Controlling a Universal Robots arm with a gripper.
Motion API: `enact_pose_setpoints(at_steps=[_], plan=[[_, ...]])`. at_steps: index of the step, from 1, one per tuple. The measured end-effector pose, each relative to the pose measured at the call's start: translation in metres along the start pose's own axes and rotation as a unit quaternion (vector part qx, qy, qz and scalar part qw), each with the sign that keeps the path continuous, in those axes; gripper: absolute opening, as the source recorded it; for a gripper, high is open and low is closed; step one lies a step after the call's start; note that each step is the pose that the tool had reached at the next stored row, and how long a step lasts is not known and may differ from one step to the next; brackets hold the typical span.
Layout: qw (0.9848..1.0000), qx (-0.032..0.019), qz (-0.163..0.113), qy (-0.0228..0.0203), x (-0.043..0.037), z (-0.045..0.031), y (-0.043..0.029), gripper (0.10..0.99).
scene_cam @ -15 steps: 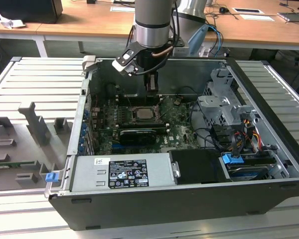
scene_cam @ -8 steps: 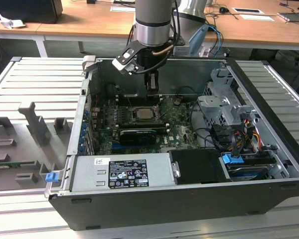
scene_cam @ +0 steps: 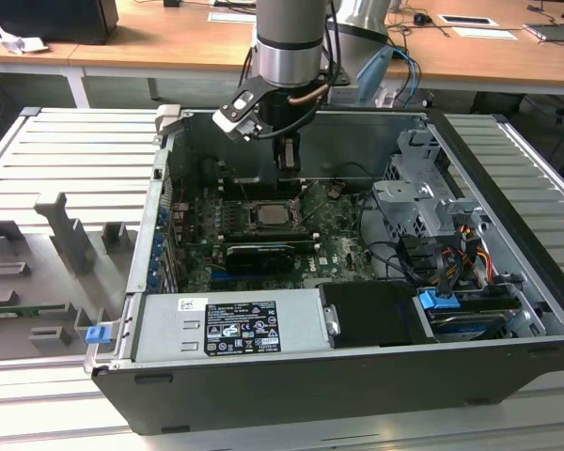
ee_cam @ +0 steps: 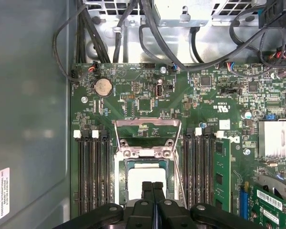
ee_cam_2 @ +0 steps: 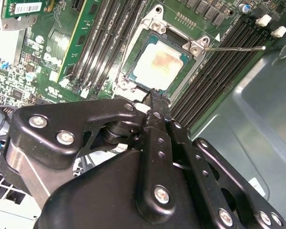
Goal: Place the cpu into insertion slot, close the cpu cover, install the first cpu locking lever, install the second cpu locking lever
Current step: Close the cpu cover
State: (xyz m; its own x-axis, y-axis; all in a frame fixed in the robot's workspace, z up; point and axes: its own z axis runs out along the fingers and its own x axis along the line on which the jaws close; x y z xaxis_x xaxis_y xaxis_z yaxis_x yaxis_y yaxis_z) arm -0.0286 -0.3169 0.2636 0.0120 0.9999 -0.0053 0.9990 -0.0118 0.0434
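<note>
The cpu [ee_cam_2: 159, 67] lies flat in its socket on the green motherboard, its silvery top showing; I also see the cpu [scene_cam: 270, 212] in the exterior view and in the first wrist view [ee_cam: 144, 183]. The cpu cover [ee_cam: 148, 135] stands open, swung back from the socket, its square opening showing board behind it. A thin locking lever [ee_cam_2: 236, 47] sticks out sideways from the socket corner. My gripper [ee_cam: 152, 187] hangs just above the socket edge, shut with its two black fingers pressed together and nothing between them. It appears too in the second wrist view [ee_cam_2: 155, 98] and the exterior view [scene_cam: 287, 162].
Black memory slots [ee_cam: 93, 167] flank the socket on both sides. The grey case wall [ee_cam: 28, 119] is close by. Cable bundles [ee_cam: 133, 28], a drive cage [scene_cam: 423, 202] and a power supply [scene_cam: 230, 324] fill the rest of the open case. Grey fixtures [scene_cam: 66, 235] stand on the table outside.
</note>
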Motion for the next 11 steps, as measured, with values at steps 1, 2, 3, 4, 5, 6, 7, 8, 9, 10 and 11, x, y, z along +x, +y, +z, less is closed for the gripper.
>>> enact_pose_setpoints(at_steps=[1, 2, 3, 4, 5, 6, 7, 8, 9, 10, 11], plan=[[1.0000, 0.0000, 0.000, -0.0002, 0.0000, -0.0001, 0.0003, 0.106], [1.0000, 0.0000, 0.000, -0.0004, 0.0000, -0.0002, 0.0006, 0.106], [1.0000, 0.0000, 0.000, -0.0006, 0.0000, -0.0003, 0.0008, 0.106], [1.0000, 0.0000, 0.000, -0.0008, 0.0000, -0.0004, 0.0011, 0.106], [1.0000, 0.0000, 0.000, -0.0009, 0.0000, -0.0004, 0.0012, 0.106], [1.0000, 0.0000, 0.000, -0.0009, 0.0000, -0.0004, 0.0013, 0.106], [1.0000, 0.0000, 0.000, -0.0011, 0.0000, -0.0005, 0.0015, 0.106], [1.0000, 0.0000, 0.000, -0.0012, 0.0000, -0.0005, 0.0017, 0.106], [1.0000, 0.0000, 0.000, -0.0013, 0.0000, -0.0005, 0.0020, 0.106], [1.0000, 0.0000, 0.000, -0.0014, 0.0000, -0.0005, 0.0022, 0.106], [1.0000, 0.0000, 0.000, -0.0014, 0.0000, -0.0005, 0.0025, 0.106]])
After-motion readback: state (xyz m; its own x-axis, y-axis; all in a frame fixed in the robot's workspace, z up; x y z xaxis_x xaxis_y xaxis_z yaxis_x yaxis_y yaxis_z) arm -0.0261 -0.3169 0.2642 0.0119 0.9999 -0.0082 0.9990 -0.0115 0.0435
